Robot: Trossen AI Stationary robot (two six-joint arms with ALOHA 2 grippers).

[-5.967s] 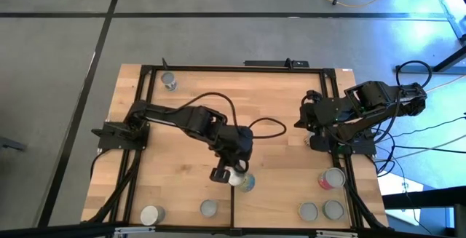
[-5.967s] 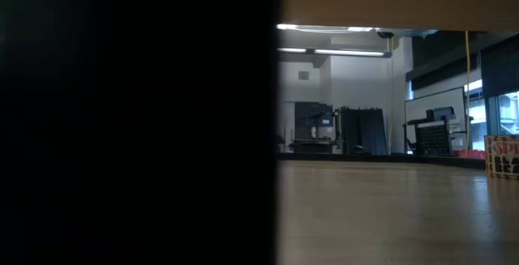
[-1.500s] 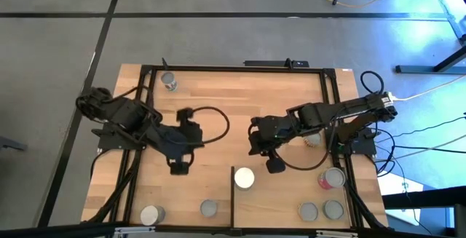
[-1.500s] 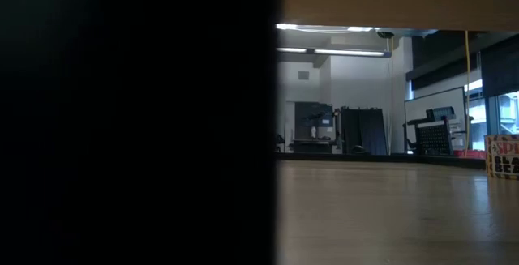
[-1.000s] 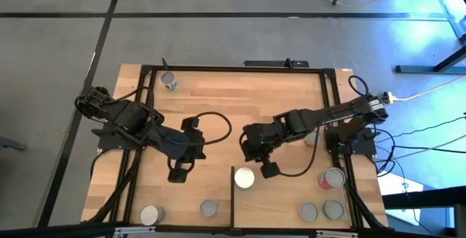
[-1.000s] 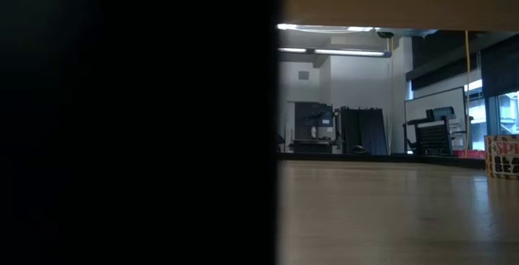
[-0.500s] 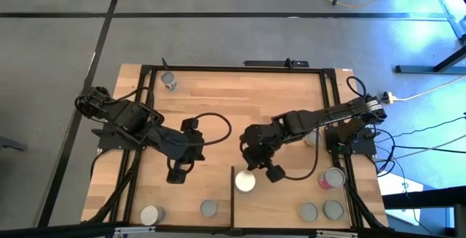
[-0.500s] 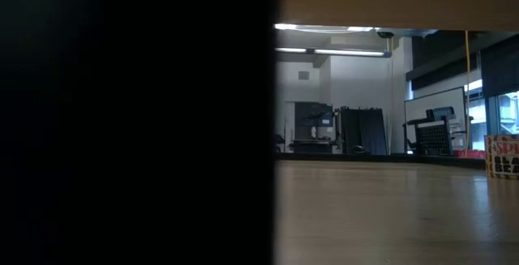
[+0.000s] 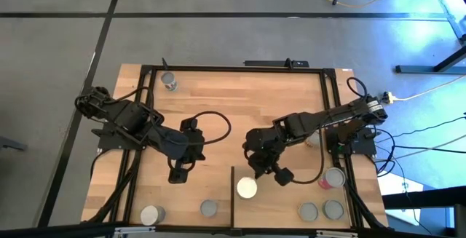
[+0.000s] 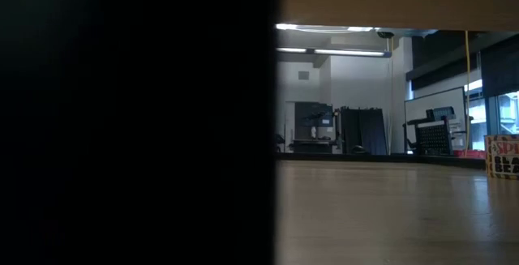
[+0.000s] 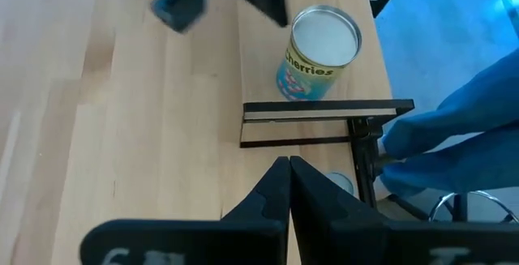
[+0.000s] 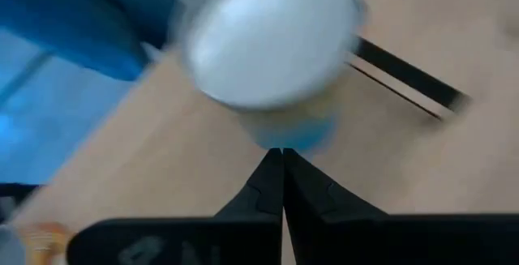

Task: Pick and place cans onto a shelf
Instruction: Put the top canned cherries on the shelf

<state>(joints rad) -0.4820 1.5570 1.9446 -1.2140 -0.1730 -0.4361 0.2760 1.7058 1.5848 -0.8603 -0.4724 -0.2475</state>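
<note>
**White-topped can at the near edge, right pincer closed against it**

The white-topped can (image 9: 247, 188) stands upright on the raised wooden shelf, close to the near edge and just right of a thin black divider strip (image 9: 232, 194). In the left wrist view the same can (image 11: 321, 51) shows a blue patterned label reading "cherries" and sits just beyond a black-edged wooden panel edge (image 11: 324, 113).

The right pincer (image 9: 256, 171) is directly beside the can on its far side, fingers pressed together and holding nothing. In the right wrist view the closed fingertips (image 12: 280, 156) point at the base of the can (image 12: 272, 50) (whether they touch it cannot be told, the can being blurred).

The left pincer (image 9: 175, 177) is well apart, over bare wood to the left, fingers (image 11: 288, 185) fully together and empty.

Other cans stand along the near edge: one at the left corner (image 9: 151, 215), one left of the divider (image 9: 209, 208), a pair at the right (image 9: 309, 211) (image 9: 333, 209), and a red-sided can (image 9: 332, 178) just above that pair. A single can (image 9: 169, 82) stands at the far left corner.

The counter is pale butcher-block wood inside a black frame on a grey floor. The low view is half blocked by a dark mass; beyond lies a lit room with a whiteboard (image 10: 435, 111).
</note>
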